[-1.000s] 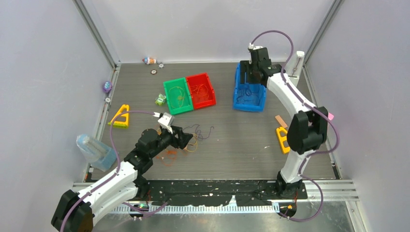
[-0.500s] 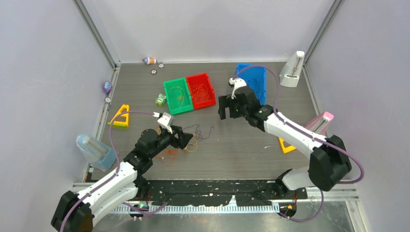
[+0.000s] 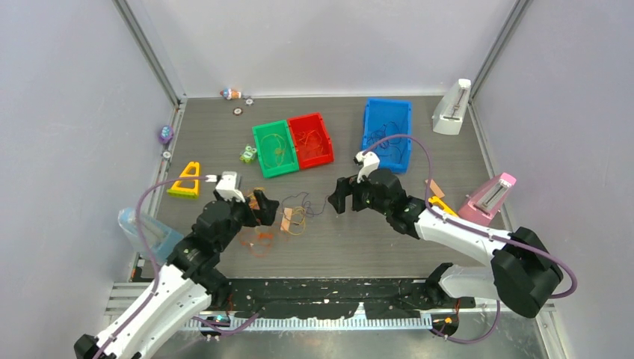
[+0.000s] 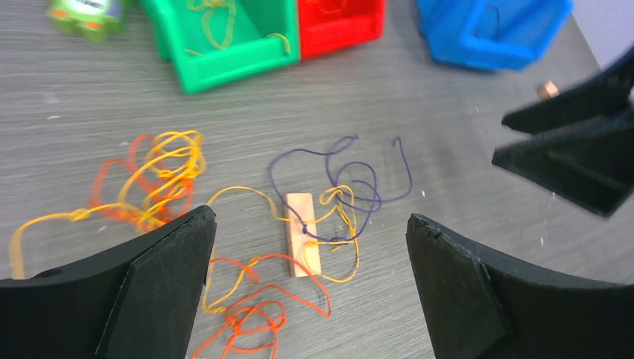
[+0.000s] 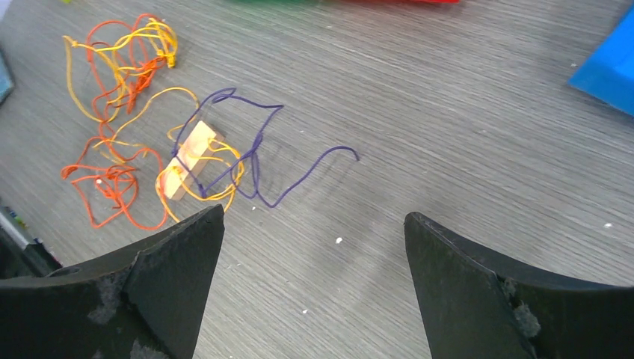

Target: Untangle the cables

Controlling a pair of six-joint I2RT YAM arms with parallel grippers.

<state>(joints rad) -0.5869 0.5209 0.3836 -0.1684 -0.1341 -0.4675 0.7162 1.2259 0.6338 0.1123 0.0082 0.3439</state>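
The cables lie tangled on the table between my two grippers: a yellow one (image 4: 168, 161), an orange-red one (image 4: 247, 321) and a dark purple one (image 4: 351, 176). Their loops cross a small tan block (image 4: 302, 233). My left gripper (image 4: 310, 221) hovers open to the left of the block and holds nothing. My right gripper (image 5: 314, 215) is open too, low over bare table just right of the purple cable (image 5: 254, 149). In the top view the tangle (image 3: 295, 221) sits between the left gripper (image 3: 259, 209) and the right gripper (image 3: 338, 199).
Behind the tangle stand a green bin (image 3: 259, 149) and a red bin (image 3: 327, 134), each with cable inside, and a blue bin (image 3: 368, 123) further right. A yellow triangle (image 3: 185, 179) and a clear bluish container (image 3: 146, 232) are at the left. A pink-topped stand (image 3: 490, 196) is at the right.
My left gripper opened and drew back left, leaving the tan block among the cables. My right arm swung from the blue bin down to the right side of the tangle.
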